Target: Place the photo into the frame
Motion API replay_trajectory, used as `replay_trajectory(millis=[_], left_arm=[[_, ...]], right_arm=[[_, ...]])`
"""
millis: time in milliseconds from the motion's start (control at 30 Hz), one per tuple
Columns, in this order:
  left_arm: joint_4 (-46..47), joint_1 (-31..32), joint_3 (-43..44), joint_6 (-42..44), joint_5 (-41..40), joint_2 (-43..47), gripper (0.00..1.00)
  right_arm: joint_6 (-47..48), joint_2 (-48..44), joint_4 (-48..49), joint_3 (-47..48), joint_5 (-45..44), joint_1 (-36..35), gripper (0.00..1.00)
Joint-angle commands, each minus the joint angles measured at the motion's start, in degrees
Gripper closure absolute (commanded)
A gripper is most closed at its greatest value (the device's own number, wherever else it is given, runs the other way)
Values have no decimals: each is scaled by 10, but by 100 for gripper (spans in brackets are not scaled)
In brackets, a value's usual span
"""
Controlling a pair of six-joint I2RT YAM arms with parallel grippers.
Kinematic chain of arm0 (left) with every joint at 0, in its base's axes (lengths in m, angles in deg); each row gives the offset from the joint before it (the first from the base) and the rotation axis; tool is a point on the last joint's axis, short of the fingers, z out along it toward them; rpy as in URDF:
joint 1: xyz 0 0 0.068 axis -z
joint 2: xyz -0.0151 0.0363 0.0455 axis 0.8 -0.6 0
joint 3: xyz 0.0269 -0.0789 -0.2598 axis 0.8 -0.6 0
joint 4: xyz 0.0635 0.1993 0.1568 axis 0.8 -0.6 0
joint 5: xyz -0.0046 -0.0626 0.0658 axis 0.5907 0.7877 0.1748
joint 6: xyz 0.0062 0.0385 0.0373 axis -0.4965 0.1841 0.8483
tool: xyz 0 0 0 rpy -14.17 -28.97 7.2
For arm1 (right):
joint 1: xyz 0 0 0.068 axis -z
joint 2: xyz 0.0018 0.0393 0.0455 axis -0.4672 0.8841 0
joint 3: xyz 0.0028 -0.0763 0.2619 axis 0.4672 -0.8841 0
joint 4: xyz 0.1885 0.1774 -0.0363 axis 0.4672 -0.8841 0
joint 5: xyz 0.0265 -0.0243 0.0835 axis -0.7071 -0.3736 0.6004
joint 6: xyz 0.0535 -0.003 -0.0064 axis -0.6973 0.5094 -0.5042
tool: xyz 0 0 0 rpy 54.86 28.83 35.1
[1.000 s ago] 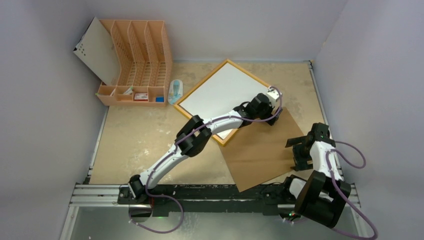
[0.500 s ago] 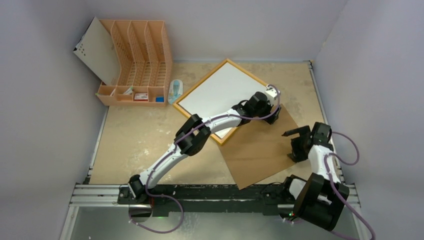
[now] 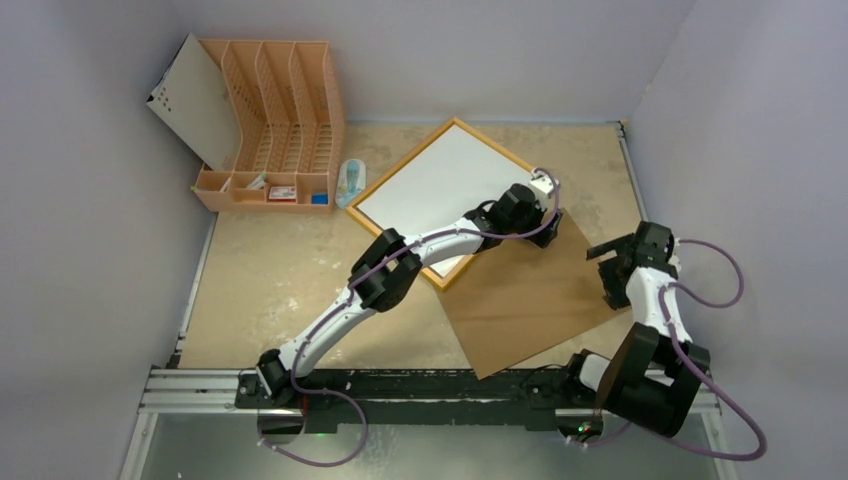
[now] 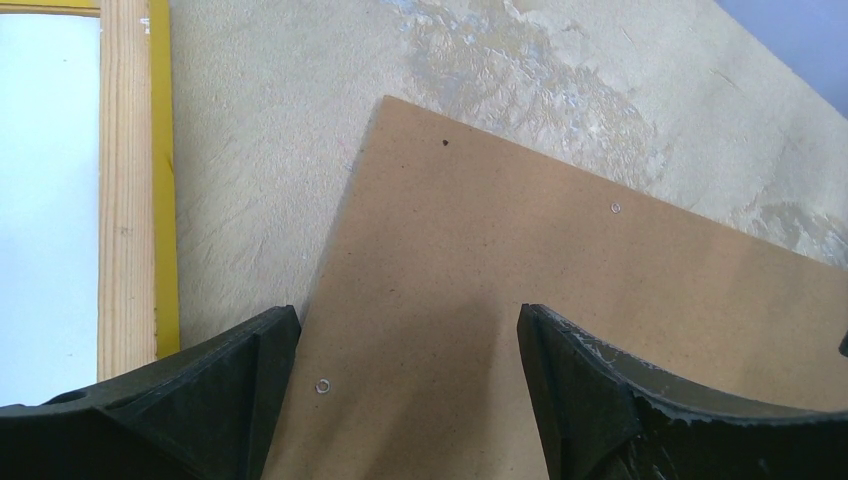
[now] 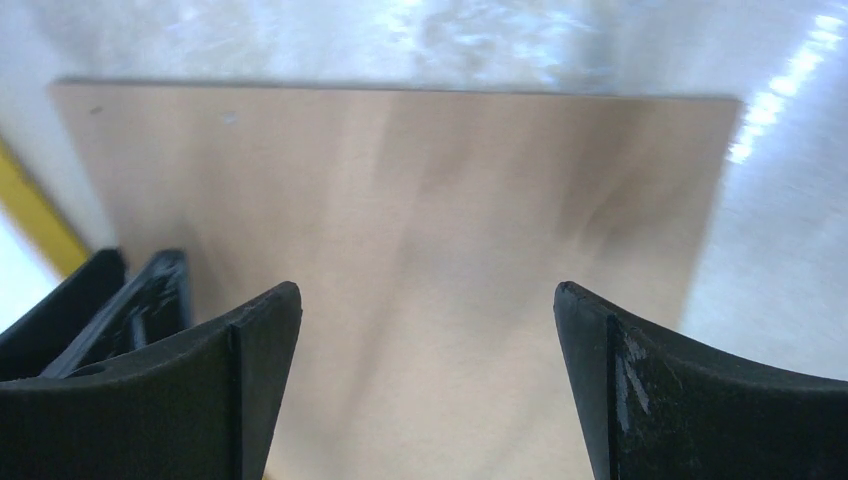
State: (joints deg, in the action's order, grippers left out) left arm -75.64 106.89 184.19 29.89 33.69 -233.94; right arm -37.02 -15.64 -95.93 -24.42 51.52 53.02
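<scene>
One frame lies flat: rigid, pane probably fragile. Backing board sits just beside the frame. Photo is inside the frame, white back up. It looks thin, light and floppy, so pinch an edge. Left gripper and right gripper gape empty over the board. No legible writing.

Seemingly a robotics lab: bare grey walls enclose a scuffed tabletop (arms bolted to a rail).

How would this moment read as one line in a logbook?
left gripper: open, above backing board corner | right gripper: open, near same board | photo: white side up in frame
</scene>
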Motion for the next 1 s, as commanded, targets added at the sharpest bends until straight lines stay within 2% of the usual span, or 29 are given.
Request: replay_trajectory(millis=[0, 200, 400, 567, 733, 800, 967], left_arm=[[-106, -3, -14, -25, -2, -25, 15], [-111, -3, -17, -23, 4, -25, 15], [-118, -4, -19, -18, 12, -25, 15], [-122, -6, -25, -17, 21, -24, 15], [-128, -9, -26, -25, 40, -26, 15], [-141, -9, -24, -30, 40, -26, 18], [-161, -9, -51, -56, 70, -14, 32]], right_arm=[[-43, -14, -130, 19, -129, 1, 1], [-104, -19, -165, 6, -155, 1, 1], [-121, 5, -96, -41, -96, 4, 1], [-130, 26, -77, -58, -98, 10, 1], [-97, 12, 13, -89, -28, 15, 1], [-72, 1, 50, -90, -11, 16, 2], [-20, -26, 113, -62, -15, 19, 5]])
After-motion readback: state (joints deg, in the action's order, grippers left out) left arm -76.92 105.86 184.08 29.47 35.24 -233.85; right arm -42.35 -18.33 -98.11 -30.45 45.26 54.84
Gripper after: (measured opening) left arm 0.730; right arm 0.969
